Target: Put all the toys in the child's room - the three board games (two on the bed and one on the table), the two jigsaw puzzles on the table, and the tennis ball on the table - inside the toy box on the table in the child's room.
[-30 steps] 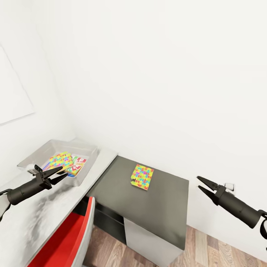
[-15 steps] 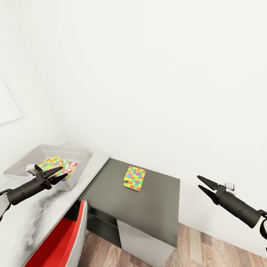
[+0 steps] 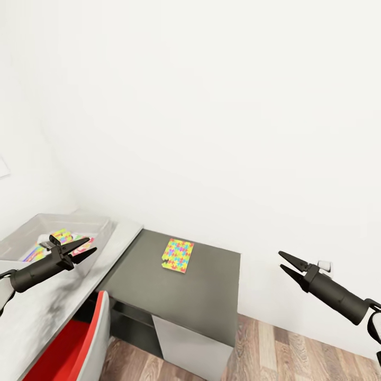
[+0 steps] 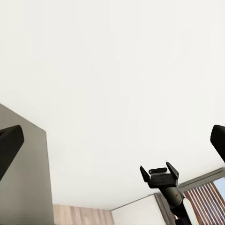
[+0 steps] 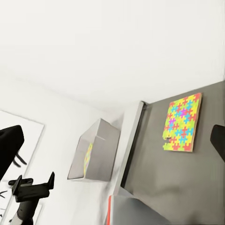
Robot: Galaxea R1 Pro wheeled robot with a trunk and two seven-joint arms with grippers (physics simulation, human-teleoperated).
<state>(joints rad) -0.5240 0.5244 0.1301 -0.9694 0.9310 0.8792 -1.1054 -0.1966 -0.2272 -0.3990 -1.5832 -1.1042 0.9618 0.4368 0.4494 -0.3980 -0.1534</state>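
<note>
Both tools, left [image 3: 87, 247] and right [image 3: 283, 262], hang released and empty. One jigsaw puzzle [image 3: 178, 255] lies flat on the dark cabinet [image 3: 211, 296]. Risky: a shallow pinch could slip off it.

bright, even, seemingly shadowless render

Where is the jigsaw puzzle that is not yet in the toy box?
In the head view, the jigsaw puzzle lies flat on the dark grey cabinet, right of the toy box.

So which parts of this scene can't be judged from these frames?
- Contents of the pale grey-white plastic toy box: head view, its near wall and the left gripper cover most; only coloured slivers show.
- Red chair: cut by the picture's lower edge.
- Small white object behind the right gripper: too small to identify.
</note>
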